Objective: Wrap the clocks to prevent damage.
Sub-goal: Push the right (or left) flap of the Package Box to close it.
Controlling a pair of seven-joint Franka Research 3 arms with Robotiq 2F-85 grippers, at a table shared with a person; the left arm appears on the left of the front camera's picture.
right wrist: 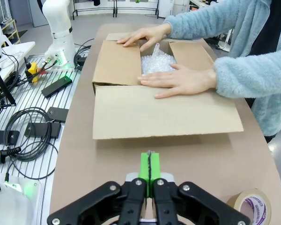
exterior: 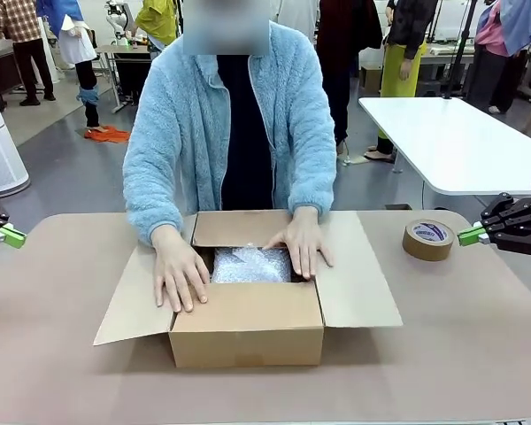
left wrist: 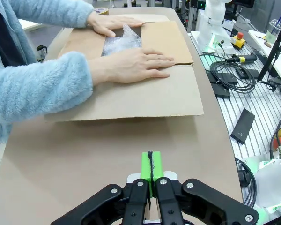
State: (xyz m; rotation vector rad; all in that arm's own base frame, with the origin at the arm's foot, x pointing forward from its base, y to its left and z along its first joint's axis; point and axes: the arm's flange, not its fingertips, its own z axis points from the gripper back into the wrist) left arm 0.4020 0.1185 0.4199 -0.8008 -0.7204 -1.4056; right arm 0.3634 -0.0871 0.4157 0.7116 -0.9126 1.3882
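The left gripper [exterior: 9,235] and the right gripper [exterior: 472,235] hang empty with pads pressed together, well apart from the cardboard box [exterior: 248,335] between them, seemingly so the person's hands [exterior: 181,276] can press its flaps over the bubble-wrapped clocks [exterior: 250,264].

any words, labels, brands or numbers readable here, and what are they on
Nothing here can be read.
Tape roll: bluish print on the white label in its core, too blurred to read in either the front or the right wrist view.
Cardboard box: no print on the faces that show.
Bubble-wrapped bundle: no label visible.
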